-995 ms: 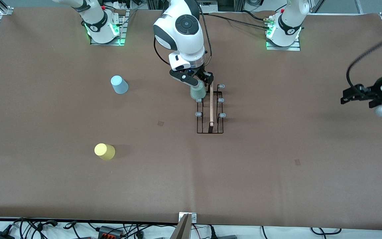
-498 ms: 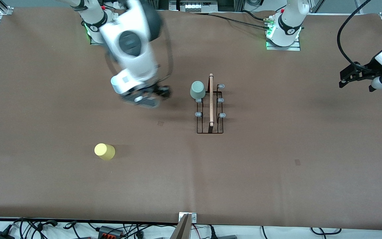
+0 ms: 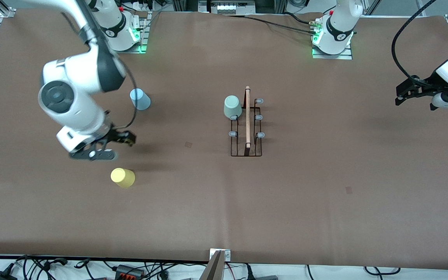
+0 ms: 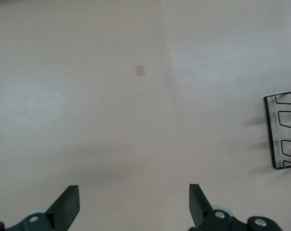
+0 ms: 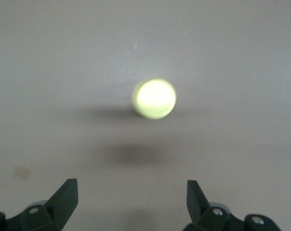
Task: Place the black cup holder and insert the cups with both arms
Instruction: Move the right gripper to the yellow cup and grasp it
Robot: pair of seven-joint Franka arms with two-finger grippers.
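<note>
Note that the black cup holder (image 3: 246, 128) stands mid-table with the grey-green cup (image 3: 232, 107) seated on a peg. The blue cup (image 3: 140, 98) and yellow cup (image 3: 122, 177) remain loose. The right gripper (image 3: 105, 149) hangs open over the table near the yellow cup; the left gripper (image 3: 406, 92) waits open at the table's left-arm end.

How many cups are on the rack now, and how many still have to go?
Done: the black cup holder stands mid-table with the grey-green cup on a peg. In hand: nothing; the right hand hangs open over the table near the yellow cup. The left hand waits open. Left: the yellow cup and blue cup.
</note>
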